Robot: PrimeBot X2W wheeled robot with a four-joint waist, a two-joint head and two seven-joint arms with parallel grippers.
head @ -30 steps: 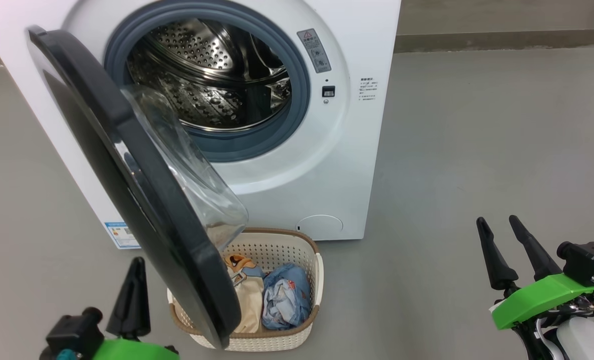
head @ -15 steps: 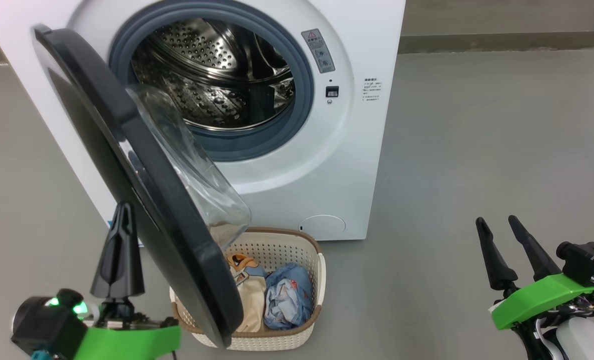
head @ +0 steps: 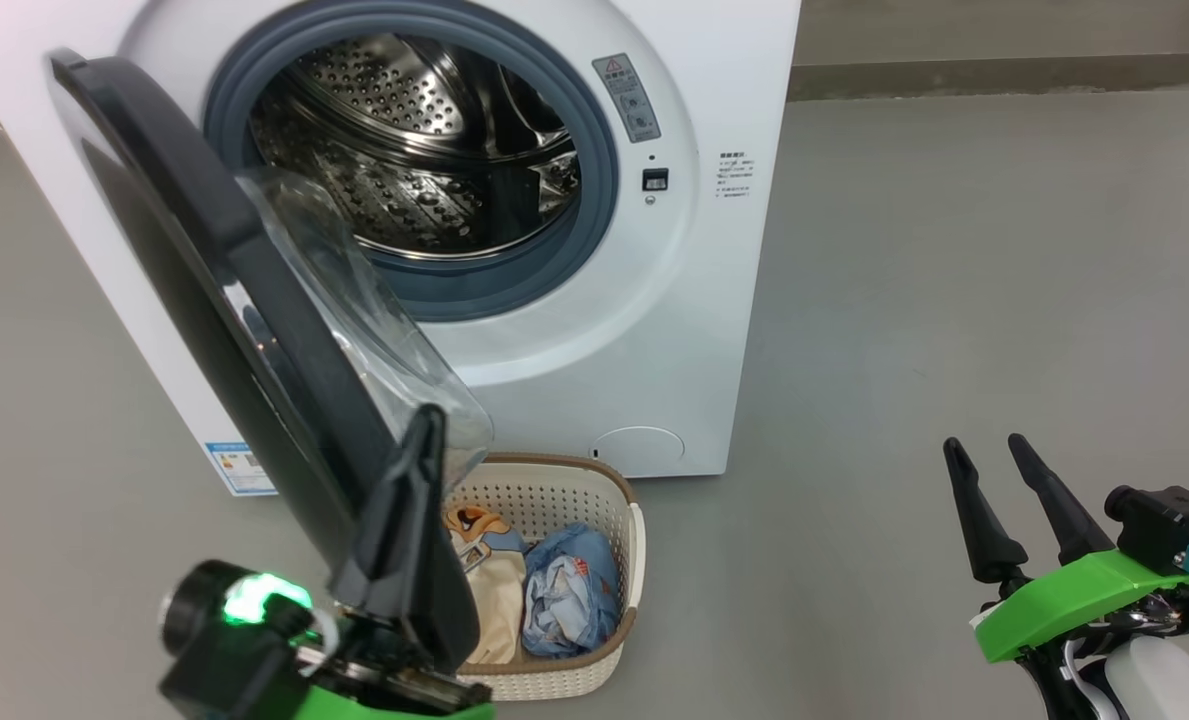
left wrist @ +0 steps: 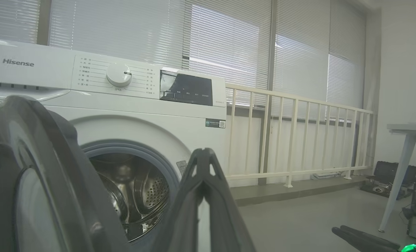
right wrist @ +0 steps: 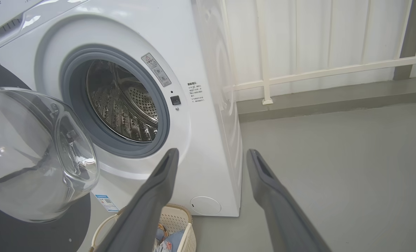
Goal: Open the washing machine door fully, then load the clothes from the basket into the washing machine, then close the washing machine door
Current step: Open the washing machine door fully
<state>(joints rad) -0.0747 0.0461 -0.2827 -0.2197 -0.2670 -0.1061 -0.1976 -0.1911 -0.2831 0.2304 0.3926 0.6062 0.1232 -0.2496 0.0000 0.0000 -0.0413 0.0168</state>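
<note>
The washing machine door (head: 274, 330) stands half open, hinged at the left. Its glass bowl overhangs the basket (head: 564, 490) on the floor (head: 954, 300) just in front of the washing machine (head: 714, 300). Of the 2 garments inside, the cream garment (head: 499, 595) is partly hidden by the door rim, with the light blue garment (head: 569, 595) to its right. The left fingers (head: 424, 440), clenched on nothing, rise before that rim; I cannot tell whether they touch it. The right fingers (head: 974, 515) are released, well to the right.

Washing machine door (head: 254, 330) partly open, clothes (head: 539, 590) bunched in basket (head: 564, 492) beneath
</note>
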